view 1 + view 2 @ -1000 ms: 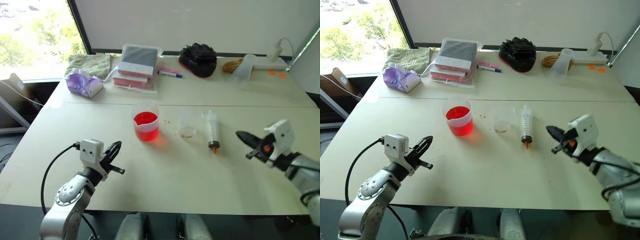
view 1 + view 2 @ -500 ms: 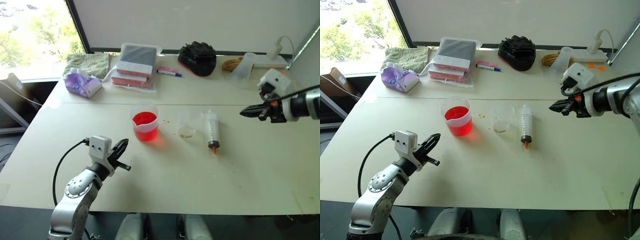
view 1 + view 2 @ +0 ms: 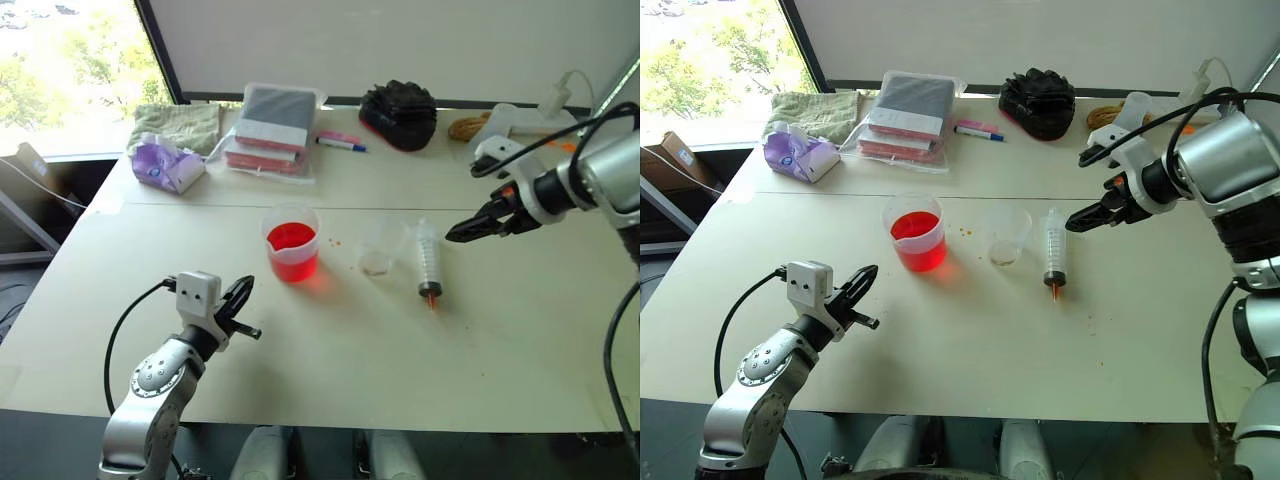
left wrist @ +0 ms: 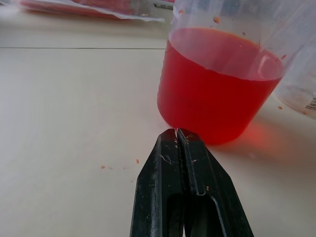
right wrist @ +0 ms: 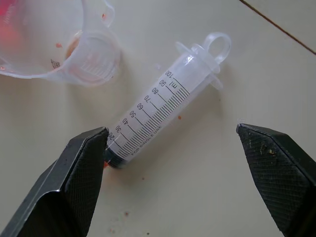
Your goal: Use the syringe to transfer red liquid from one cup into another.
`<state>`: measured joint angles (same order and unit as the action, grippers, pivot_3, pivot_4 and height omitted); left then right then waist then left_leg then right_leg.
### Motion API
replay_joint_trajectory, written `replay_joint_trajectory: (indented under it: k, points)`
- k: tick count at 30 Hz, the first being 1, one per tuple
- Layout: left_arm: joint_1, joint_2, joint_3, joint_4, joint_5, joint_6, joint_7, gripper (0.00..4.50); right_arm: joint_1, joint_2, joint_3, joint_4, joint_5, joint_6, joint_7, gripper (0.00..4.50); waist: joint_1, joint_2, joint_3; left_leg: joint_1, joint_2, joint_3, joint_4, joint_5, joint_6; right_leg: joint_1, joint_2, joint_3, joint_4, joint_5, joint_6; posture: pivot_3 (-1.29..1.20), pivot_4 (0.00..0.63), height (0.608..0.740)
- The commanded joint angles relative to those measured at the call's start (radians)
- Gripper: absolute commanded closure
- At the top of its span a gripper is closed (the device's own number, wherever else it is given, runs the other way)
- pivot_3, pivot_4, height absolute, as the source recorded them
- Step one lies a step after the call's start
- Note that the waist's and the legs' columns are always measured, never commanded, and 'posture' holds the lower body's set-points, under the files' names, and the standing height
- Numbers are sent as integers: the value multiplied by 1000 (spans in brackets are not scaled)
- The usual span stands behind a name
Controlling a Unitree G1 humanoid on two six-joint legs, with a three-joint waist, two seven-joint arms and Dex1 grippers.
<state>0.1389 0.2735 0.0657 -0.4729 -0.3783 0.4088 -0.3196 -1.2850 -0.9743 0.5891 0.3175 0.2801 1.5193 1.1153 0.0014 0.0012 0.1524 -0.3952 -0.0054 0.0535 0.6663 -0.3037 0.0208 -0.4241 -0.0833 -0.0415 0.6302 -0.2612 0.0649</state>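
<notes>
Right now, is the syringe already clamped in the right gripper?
No, the syringe lies flat on the table, with the right gripper above it, jaws wide apart and touching nothing.

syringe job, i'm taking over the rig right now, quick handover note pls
Left gripper: shut, empty, near the spouted beaker.
Right gripper: open wide above the syringe, not touching it.
Syringe lies flat on the table, looks empty, beside the small cup.
Done: nothing transferred; red liquid sits in the beaker, small cup shows just a stained bottom.
Left: grasp syringe, draw from beaker, empty into small cup.
</notes>
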Motion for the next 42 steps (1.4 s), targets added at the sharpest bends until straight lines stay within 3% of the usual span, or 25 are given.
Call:
replay_joint_trajectory:
  k: [1,3,9,19,27,42]
  points:
    - [-17,0,13,-31,3,-7,11,4500,-119,76,44,237,-15,92,-91,52,-9,0,0,0,0,0,0,0,0,0,0,0,0,0,0,0,150,740]
    - [-19,-1,12,-34,3,-4,15,4500,-174,165,43,407,-17,95,-164,52,-8,0,0,-1,0,-1,-1,1,-1,0,0,-1,0,0,0,0,150,740]
    - [-24,-1,10,-35,2,-3,24,4500,-268,317,79,671,27,95,-260,52,-21,1,0,-4,0,1,-1,2,-2,-5,0,-1,2,3,3,0,150,740]
    - [-15,-5,7,-48,4,-4,43,4500,-343,470,11,858,15,95,-392,52,-19,1,0,-5,0,1,0,2,-2,-5,0,-1,2,3,4,0,150,740]
    - [-1,-5,16,-65,5,-5,61,4500,-294,534,-98,901,-26,95,-547,52,-22,1,0,-5,0,1,0,2,-2,-5,0,-1,2,3,4,0,150,740]
    - [-2,-1,17,-82,1,3,86,4500,-121,571,-439,741,-120,95,-836,52,-21,2,-1,-5,0,1,0,2,-2,-5,1,-1,2,3,4,0,150,740]
